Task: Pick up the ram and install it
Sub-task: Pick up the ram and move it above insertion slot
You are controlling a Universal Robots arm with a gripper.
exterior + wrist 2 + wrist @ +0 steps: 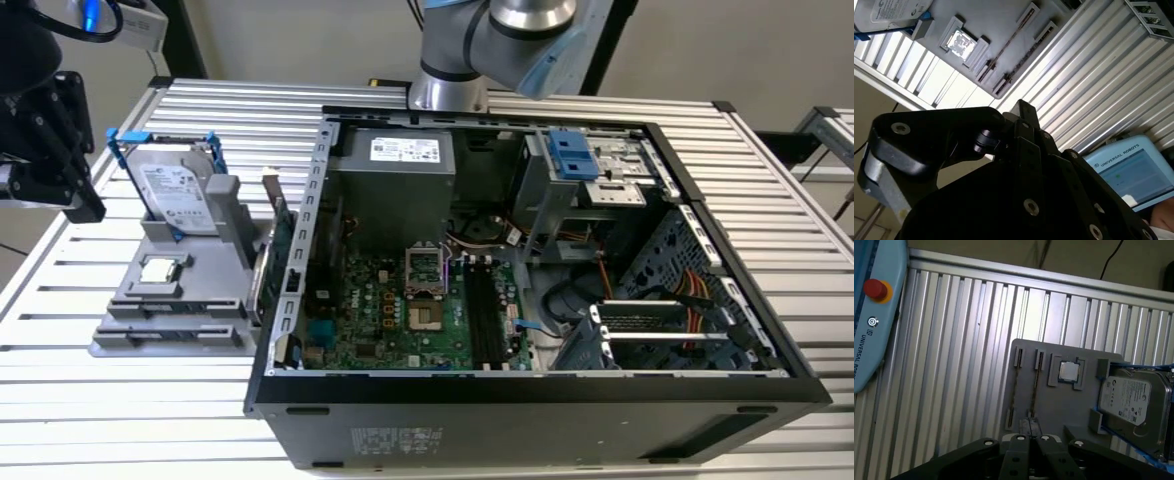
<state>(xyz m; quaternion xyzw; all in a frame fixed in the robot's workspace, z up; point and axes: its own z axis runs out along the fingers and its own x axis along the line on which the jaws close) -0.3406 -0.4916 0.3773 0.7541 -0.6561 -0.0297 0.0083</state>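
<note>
One gripper (83, 205) hung over the table's (120, 400) edge at the exterior view's left, its fingers clenched together on nothing. One gray fixture (134, 330) lay on the table beside one open computer case (534, 415). It carried one hard drive (174, 190) in a blue frame, one small square processor (160, 268), and the ram (1036, 387). The ram was two sticks, each standing on edge in its own slot along the fixture's edge nearest the exterior camera, apart from the gripper. In both wrist views the sticks appeared edge-on as thin dark parallel lines, so their chips could not be made out. The exterior view added the case's inside, with one green motherboard (387, 310) on its floor. The first wrist view added one blue teach pendant (874, 340) at the table's edge, well apart from the fixture
</note>
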